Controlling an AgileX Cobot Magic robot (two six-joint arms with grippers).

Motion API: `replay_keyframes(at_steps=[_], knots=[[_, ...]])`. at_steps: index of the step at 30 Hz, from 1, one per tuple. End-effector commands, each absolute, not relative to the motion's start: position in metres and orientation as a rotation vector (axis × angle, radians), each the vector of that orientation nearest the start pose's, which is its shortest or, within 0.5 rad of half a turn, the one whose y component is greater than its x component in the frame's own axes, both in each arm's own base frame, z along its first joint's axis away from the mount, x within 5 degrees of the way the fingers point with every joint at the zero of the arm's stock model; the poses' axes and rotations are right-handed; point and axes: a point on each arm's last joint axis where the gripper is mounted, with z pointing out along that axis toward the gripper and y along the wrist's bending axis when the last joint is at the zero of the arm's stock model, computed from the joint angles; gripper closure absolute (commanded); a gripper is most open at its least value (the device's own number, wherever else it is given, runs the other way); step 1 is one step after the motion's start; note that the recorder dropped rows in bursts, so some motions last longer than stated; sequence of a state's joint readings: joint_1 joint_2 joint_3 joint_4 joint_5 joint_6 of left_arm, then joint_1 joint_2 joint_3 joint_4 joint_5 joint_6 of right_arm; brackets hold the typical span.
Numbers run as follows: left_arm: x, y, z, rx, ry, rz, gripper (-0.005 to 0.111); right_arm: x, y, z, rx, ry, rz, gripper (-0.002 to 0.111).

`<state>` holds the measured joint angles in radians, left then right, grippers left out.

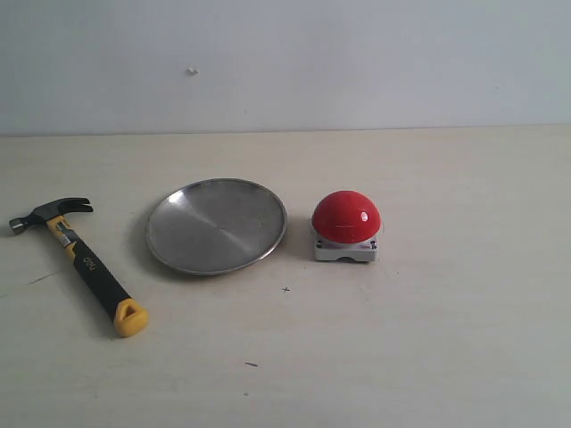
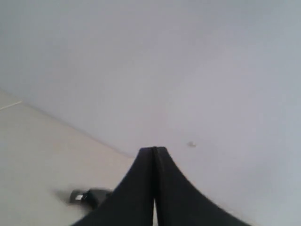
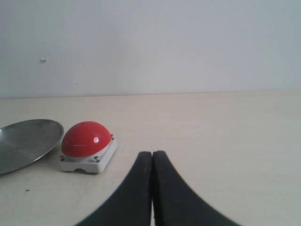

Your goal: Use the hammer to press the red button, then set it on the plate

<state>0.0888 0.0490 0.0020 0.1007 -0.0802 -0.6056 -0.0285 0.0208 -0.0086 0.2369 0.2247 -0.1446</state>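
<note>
The hammer (image 1: pixel 80 261) lies flat on the table at the left, dark head toward the wall, yellow end cap toward the front. To its right sits the steel plate (image 1: pixel 216 225), with nothing on it, and right of that the red button (image 1: pixel 346 217) on its grey base. No gripper shows in the exterior view. In the left wrist view my left gripper (image 2: pixel 154 151) is shut on nothing, with the hammer head (image 2: pixel 87 196) beyond it, partly hidden behind one finger. My right gripper (image 3: pixel 152 155) is shut and holds nothing, apart from the red button (image 3: pixel 86 139) and plate (image 3: pixel 28 142).
A pale wall (image 1: pixel 285 62) rises behind the light wooden table (image 1: pixel 428 339). Small dark specks mark the table in front of the plate.
</note>
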Motion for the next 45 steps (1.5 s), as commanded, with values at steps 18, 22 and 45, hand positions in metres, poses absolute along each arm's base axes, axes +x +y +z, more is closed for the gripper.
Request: replay_keyframes(at_steps=[18, 22, 45], knots=[[0.161, 0.018, 0.416, -0.523, 1.61, -0.286, 0.107, 0.057, 0.003, 0.195, 0.062, 1.708, 0.079, 0.108], [0.197, 0.022, 0.411, -0.54, 1.78, -0.221, 0.107, 0.057, 0.003, 0.195, 0.062, 1.708, 0.079, 0.108], [0.361, -0.024, 0.284, -0.66, 2.637, -0.113, 0.107, 0.057, 0.003, 0.195, 0.062, 1.708, 0.079, 0.108]])
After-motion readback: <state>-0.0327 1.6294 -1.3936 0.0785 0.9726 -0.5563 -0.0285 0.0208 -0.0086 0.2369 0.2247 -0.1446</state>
